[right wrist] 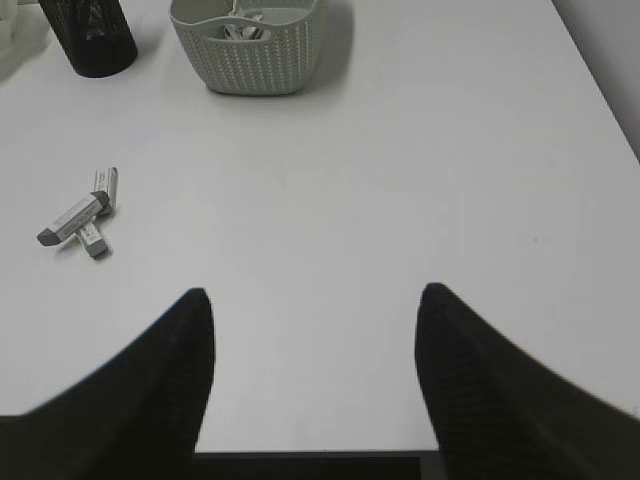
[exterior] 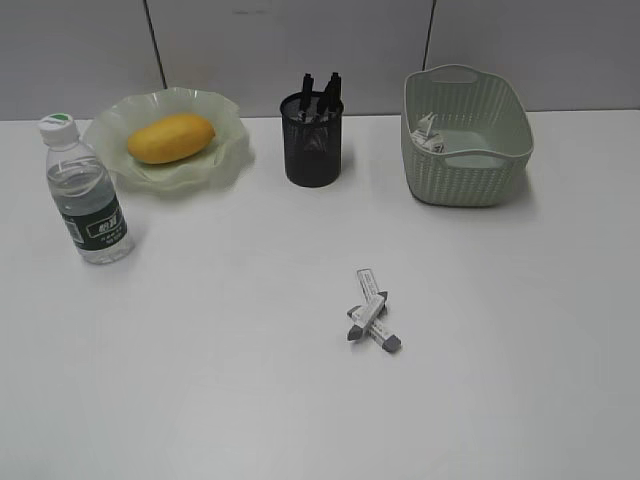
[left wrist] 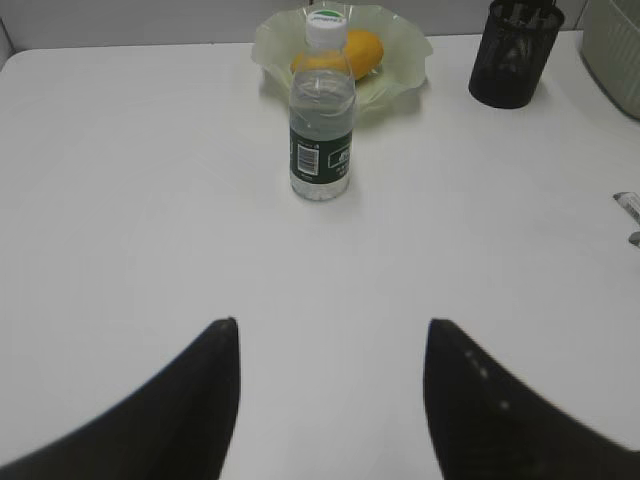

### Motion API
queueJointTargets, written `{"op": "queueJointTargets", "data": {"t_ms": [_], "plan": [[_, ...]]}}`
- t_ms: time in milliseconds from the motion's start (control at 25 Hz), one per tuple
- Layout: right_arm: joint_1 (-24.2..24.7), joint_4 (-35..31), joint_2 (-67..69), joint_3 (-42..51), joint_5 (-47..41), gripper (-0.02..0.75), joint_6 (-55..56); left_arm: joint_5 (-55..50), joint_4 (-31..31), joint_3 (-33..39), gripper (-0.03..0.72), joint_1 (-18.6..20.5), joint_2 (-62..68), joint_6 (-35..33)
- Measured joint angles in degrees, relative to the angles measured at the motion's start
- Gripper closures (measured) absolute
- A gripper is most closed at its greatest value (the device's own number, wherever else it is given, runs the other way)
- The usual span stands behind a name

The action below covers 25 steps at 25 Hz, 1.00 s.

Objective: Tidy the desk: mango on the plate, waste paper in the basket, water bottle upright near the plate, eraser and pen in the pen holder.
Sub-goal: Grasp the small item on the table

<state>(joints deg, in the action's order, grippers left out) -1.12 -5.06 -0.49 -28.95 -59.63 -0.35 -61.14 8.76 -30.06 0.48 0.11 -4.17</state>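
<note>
1. Three erasers (exterior: 372, 323) lie crossed on the bare table (exterior: 200, 380), nearest the front, touching each other in a pile. They're the only loose items left.
2. Both arms hang well above the near edge. Left gripper (left wrist: 330, 400) shows its jaws spread wide and empty; right gripper (right wrist: 315, 370) likewise, jaws parted, nothing between them.
3. Mango (exterior: 171, 138) rests on the plate (exterior: 225, 160); bottle (exterior: 86, 190) stands upright just beside it. Crumpled paper (exterior: 428, 133) lies inside the basket (exterior: 470, 180). Pens poke out of the mesh pen holder (exterior: 313, 140).
4. So the job in hand looks like the erasers, and the right arm seems better placed: they sit up and left in its wrist view.
5. Doing it well: take the top eraser first, jaws across its narrow width, so the lower ones aren't dragged along.
6. Then it's over to the pen holder, a clear run. Watch the pens standing inside; drop beside them, not onto them. The basket sits well apart to the right.
</note>
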Motion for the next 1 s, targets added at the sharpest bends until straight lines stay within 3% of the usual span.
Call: {"op": "queueJointTargets", "data": {"t_ms": [280, 680, 920, 1000], "plan": [[0.0, -0.2, 0.0, 0.0, 0.0, 0.237, 0.4, 0.0, 0.0, -2.8, 0.243, 0.0, 17.5, -0.6], [0.0, -0.2, 0.0, 0.0, 0.1, 0.238, 0.4, -5.7, 0.1, -15.3, 0.243, 0.0, 50.3, -0.6], [0.0, -0.3, 0.0, 0.0, 0.1, 0.238, 0.4, -8.3, 0.2, -22.1, 0.243, -0.1, 58.6, -0.6], [0.0, -0.3, 0.0, 0.0, 0.0, 0.238, 0.4, -8.4, -0.6, -24.3, 0.243, -1.8, 61.0, -0.6]]}}
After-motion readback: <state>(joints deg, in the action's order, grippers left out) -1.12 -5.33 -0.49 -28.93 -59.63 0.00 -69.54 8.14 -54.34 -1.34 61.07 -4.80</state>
